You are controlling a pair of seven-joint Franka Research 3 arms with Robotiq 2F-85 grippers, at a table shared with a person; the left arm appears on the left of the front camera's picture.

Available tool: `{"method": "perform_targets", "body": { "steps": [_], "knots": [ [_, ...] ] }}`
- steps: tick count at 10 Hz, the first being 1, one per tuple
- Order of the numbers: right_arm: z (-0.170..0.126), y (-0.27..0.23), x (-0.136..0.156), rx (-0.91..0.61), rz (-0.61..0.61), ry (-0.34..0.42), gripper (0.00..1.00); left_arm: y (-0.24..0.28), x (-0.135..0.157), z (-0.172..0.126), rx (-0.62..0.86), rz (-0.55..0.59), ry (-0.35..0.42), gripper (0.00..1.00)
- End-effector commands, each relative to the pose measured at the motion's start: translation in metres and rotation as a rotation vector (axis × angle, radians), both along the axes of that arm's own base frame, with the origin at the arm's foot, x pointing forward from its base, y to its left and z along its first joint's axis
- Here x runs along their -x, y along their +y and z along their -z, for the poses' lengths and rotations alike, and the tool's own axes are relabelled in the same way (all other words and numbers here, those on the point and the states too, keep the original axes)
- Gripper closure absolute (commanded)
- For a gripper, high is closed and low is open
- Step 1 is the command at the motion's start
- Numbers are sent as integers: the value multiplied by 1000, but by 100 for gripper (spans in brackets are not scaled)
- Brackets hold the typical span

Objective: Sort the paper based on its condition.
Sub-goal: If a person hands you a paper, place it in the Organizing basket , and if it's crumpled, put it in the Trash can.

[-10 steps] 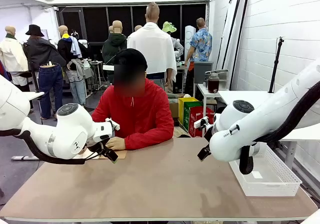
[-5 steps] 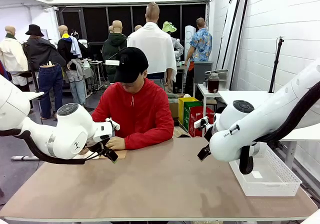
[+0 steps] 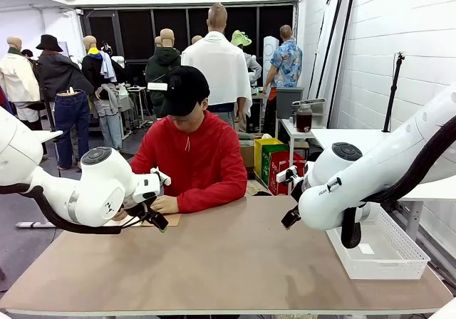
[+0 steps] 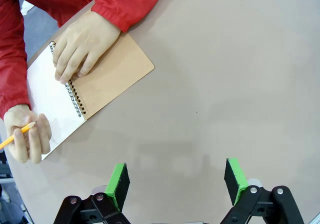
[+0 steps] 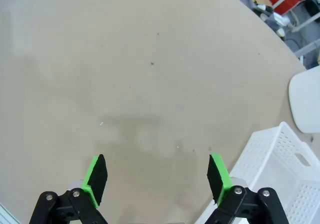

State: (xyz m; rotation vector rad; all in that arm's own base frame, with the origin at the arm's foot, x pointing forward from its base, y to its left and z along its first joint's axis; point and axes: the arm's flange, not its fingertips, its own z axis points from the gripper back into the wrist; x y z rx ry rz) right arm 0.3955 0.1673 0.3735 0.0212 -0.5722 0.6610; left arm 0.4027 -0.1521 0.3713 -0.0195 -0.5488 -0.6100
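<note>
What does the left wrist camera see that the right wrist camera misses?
Left wrist view: a person's hand pressing an open notebook, the other hand holding a pencil, beyond the open left gripper. Right wrist view: a white basket beside the open right gripper. Both: bare table below spread jaws.

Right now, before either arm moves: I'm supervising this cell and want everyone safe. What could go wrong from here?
1. The left gripper hangs open close to the person's hand on the notebook. A reach that way might strike the hand or the pencil.
2. The white page sits bound in the spiral, so pulling on it could drag the notebook or tear the page.
3. The right gripper hangs open beside the white basket. A sideways swing might knock it.
</note>
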Motion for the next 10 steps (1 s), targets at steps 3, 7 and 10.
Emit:
{"method": "perform_targets", "body": {
  "steps": [3, 7, 10],
  "knots": [
    [0, 0, 0, 0, 0, 0, 0, 0, 0, 0, 0, 0, 0, 0],
    [-47, -9, 7, -60, -12, -43, 0, -7, 8, -60, 4, -8, -42, 0],
    [-82, -13, 20, -115, -68, -77, 0, -11, 21, -109, 6, -7, -70, 0]
  ]
}}
